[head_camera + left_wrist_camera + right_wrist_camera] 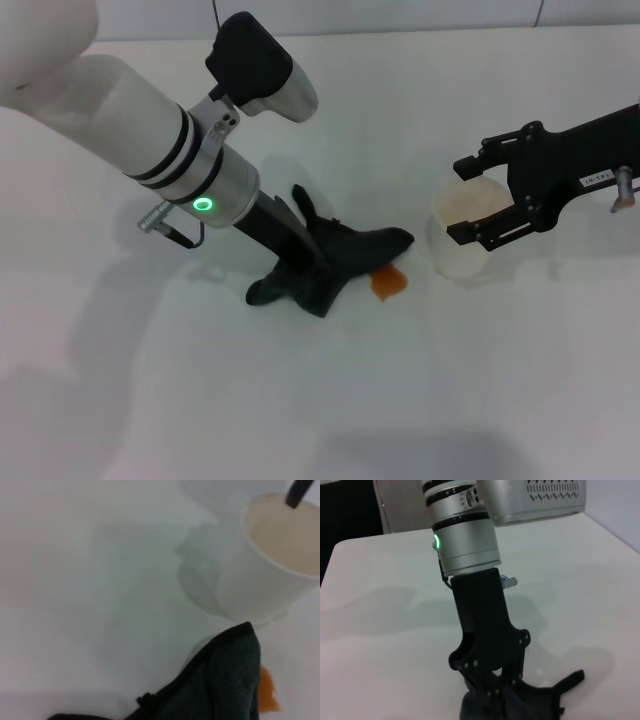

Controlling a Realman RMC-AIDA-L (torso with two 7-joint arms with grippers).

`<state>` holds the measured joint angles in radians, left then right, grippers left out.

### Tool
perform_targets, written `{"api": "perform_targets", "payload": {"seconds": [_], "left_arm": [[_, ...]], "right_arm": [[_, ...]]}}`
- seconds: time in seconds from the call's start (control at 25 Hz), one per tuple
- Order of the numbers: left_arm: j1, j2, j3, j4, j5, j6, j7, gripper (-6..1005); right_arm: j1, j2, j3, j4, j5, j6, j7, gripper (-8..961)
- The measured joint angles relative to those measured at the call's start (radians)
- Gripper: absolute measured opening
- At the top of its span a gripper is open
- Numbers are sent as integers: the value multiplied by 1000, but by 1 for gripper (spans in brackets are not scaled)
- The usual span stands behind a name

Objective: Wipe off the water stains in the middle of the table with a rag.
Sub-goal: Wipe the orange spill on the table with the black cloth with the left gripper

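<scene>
The water stains (389,283) — one small orange blot — lie mid-table (450,400), touching the edge of the rag (335,262). The left gripper (308,262) pins the rag down, fingers closed into the cloth, presumably to drag it over the blot. The right gripper (478,201) hovers above a white cup (466,238) just beside — fingers spread.

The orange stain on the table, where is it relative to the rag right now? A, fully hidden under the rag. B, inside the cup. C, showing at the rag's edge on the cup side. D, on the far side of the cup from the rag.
C: the orange stain peeks out beside the rag, toward the cup.
</scene>
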<state>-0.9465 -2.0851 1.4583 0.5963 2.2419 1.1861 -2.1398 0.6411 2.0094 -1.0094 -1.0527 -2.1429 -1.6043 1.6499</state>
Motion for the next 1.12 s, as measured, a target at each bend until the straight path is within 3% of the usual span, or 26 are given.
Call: {"api": "perform_targets", "payload": {"seconds": [0.32, 0.64, 1.12], "left_arm": [[-1, 0, 3, -3, 11, -56, -53, 103], [-24, -4, 130, -5, -47, -48, -27, 103], [-62, -7, 232, -7, -160, -72, 22, 103]], "right_arm": [[1, 1, -2, 4, 0, 7, -7, 841], [1, 3, -2, 6, 0, 12, -8, 841], [12, 3, -18, 16, 3, 36, -9, 841]]}}
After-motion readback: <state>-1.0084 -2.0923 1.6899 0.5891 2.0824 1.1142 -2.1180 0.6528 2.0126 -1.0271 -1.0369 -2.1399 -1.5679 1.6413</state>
